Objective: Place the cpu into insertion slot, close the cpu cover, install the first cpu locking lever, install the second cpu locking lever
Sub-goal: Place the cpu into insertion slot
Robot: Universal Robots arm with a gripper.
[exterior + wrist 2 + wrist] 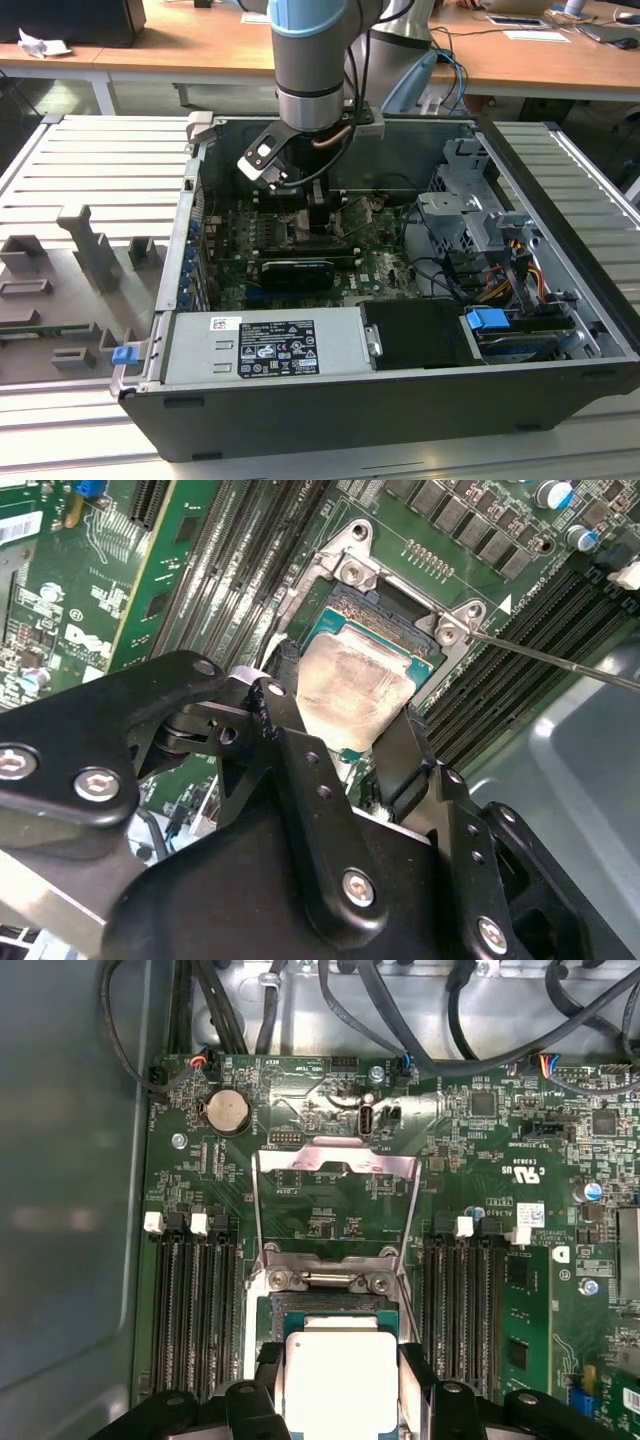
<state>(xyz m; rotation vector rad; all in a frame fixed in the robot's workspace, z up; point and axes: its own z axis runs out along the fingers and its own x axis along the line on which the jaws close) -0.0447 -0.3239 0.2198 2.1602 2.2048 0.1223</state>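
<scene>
In both wrist views my gripper [345, 705] [340, 1360] is shut on the cpu [355, 695] [340, 1375], a pale silver square chip with a finger against each of two opposite sides. The chip sits at the insertion slot [375, 615] [330, 1305], whose dark socket edge shows beyond it; I cannot tell whether it is fully seated. The cpu cover [290, 1157], a thin metal frame, is swung open away from the slot on its hinge [320, 1280]. Thin wire levers [258, 1210] [550, 660] stand released. In the exterior view the gripper [310, 200] reaches down into the open computer case [560, 300].
Long black memory slots [195, 1310] [465, 1310] flank the socket on both sides. A graphics card [295, 270] and the power supply [265, 345] lie nearer the case's front. Cables [400, 1020] hang along the far wall. A grey fixture tray [60, 290] sits at the exterior view's left.
</scene>
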